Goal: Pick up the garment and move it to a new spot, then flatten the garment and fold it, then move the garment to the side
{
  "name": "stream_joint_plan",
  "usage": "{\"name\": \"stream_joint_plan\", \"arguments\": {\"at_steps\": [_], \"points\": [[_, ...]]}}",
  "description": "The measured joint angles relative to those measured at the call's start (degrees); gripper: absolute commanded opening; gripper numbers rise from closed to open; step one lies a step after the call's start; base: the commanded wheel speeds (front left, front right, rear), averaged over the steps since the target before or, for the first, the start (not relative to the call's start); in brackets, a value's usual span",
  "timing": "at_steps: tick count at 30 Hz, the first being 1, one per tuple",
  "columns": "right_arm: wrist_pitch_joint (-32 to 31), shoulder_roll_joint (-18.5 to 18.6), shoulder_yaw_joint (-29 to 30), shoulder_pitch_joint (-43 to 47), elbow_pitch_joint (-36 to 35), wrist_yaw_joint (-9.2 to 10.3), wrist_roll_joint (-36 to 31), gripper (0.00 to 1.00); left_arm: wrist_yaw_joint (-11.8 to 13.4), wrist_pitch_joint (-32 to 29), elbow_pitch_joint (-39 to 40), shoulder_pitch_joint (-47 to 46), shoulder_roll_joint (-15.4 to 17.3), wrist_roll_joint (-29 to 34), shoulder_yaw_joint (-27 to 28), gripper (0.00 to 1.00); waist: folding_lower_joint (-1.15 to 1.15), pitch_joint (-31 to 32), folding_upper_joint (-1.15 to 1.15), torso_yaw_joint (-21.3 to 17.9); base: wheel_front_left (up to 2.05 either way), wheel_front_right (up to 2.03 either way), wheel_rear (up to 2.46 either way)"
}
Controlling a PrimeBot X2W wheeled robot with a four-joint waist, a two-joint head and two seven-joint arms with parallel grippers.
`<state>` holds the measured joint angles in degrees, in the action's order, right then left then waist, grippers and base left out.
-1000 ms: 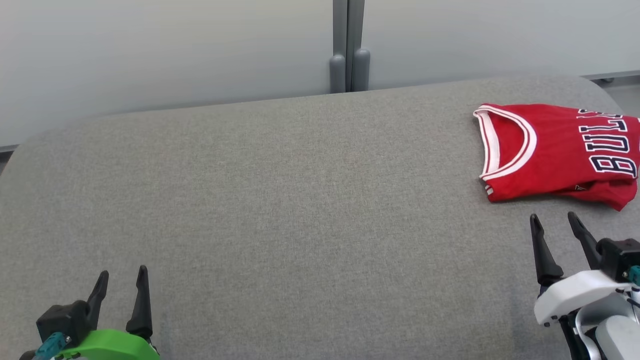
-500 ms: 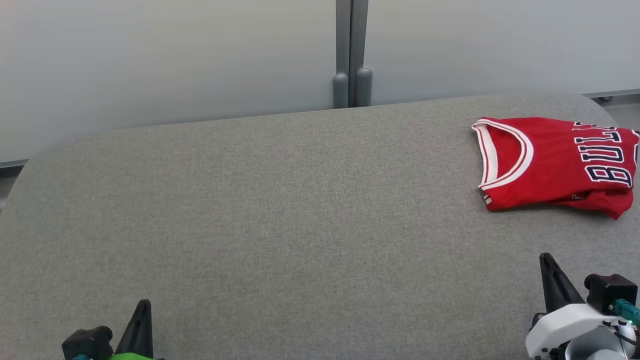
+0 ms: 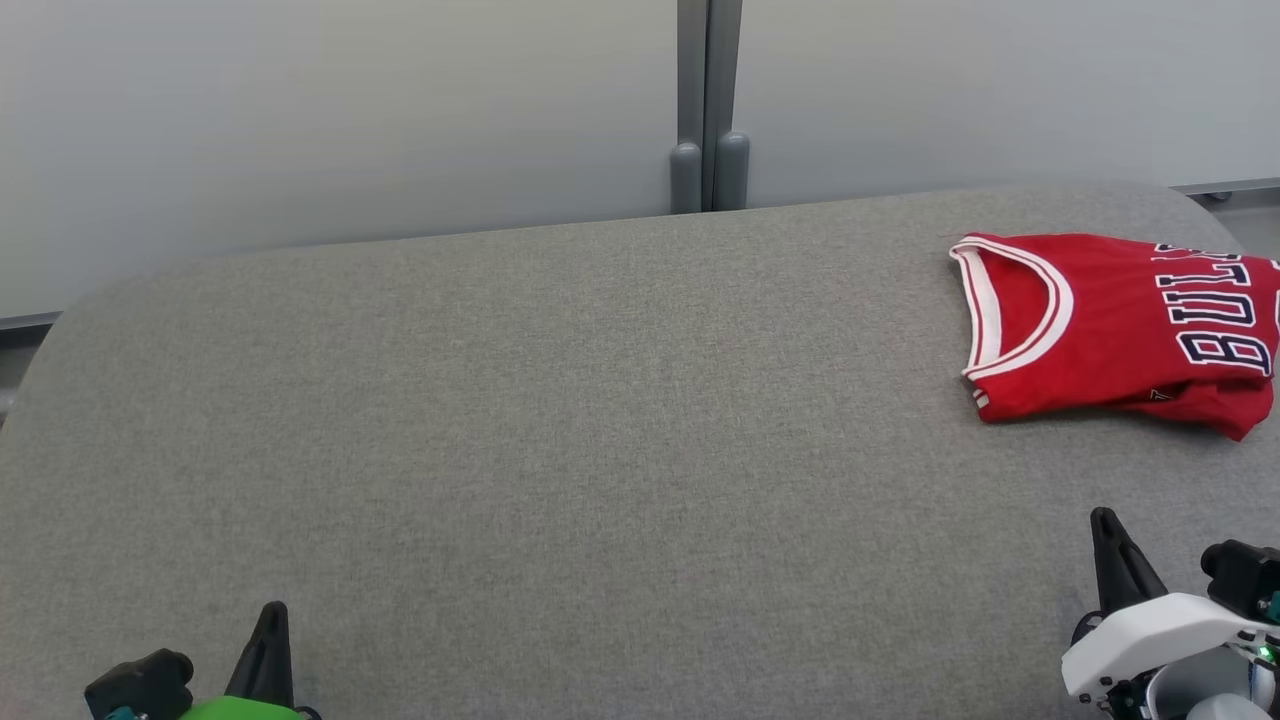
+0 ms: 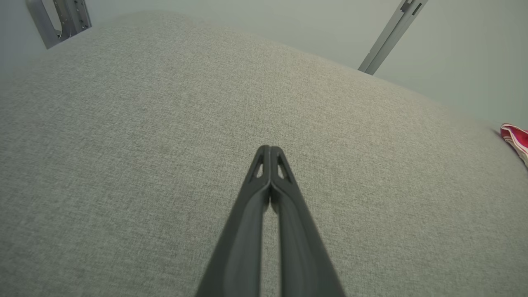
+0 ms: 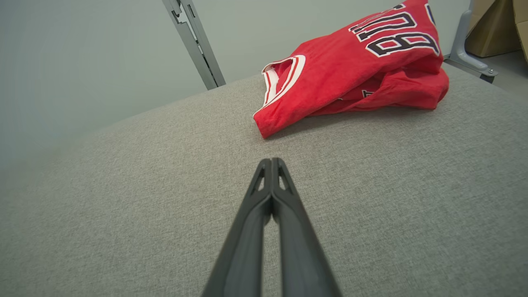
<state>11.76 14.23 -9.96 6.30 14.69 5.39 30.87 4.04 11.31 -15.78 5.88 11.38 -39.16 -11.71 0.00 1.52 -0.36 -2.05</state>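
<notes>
The garment (image 3: 1120,325) is a red sleeveless jersey with white trim and dark lettering, folded and lying at the far right of the grey padded table (image 3: 560,430). It also fills the upper right of the right wrist view (image 5: 354,78), and a sliver of the garment (image 4: 515,138) shows at the right edge of the left wrist view. My right gripper (image 5: 271,161) is shut with nothing in it, a short way in front of the jersey; it sits low at the right in the head view (image 3: 1105,520). My left gripper (image 4: 270,149) is shut and empty over bare table, at the lower left in the head view (image 3: 272,612).
A pale wall with a grey metal post (image 3: 708,100) runs behind the table. The table's rounded right end lies just past the jersey. A cardboard box (image 5: 501,27) and a grey bracket stand beyond that end. Wide bare grey surface stretches left of the jersey.
Both grippers went from open to shut. Both have drawn back toward the bottom of the head view. The camera tilted slightly; the jersey has not moved on the table.
</notes>
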Motion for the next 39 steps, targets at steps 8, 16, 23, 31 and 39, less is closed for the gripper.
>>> {"name": "stream_joint_plan", "arguments": {"at_steps": [8, 16, 23, 31, 39], "points": [[-1.9, -1.6, 1.7, -0.8, 0.0, -1.29, 5.4, 0.00, -1.1, -1.8, 0.0, -0.1, -1.3, -4.7, 1.4, 0.00, 0.00, -0.2, 0.00, 0.2, 0.00, 0.00, 0.00], [-3.5, -2.2, 3.2, -1.3, 0.0, -2.21, 10.8, 0.00, -2.0, -3.3, 0.0, -0.9, -1.6, -9.6, 2.7, 0.00, 0.00, -0.3, 0.00, 0.4, 0.00, 0.00, 0.00], [-4.9, -3.4, 4.4, -2.4, 0.1, -3.14, 15.3, 0.00, -2.6, -4.7, 0.0, -1.5, -2.4, -13.6, 4.2, 0.00, 0.00, -0.4, 0.00, 0.5, 0.00, 0.00, 0.00], [-6.3, -3.9, 5.8, -2.7, 0.2, -3.89, 19.8, 0.00, -3.4, -5.8, 0.0, -1.8, -3.2, -17.4, 5.2, 0.00, 0.00, -0.6, 0.00, 0.7, 0.00, 0.00, 0.00], [-7.7, -5.3, 7.3, -3.8, 0.4, -4.88, 25.2, 0.00, -4.5, -7.6, 0.0, -3.0, -3.6, -21.6, 6.5, 0.00, 0.00, -0.7, 0.00, 0.9, 0.00, 0.00, 0.00]]}}
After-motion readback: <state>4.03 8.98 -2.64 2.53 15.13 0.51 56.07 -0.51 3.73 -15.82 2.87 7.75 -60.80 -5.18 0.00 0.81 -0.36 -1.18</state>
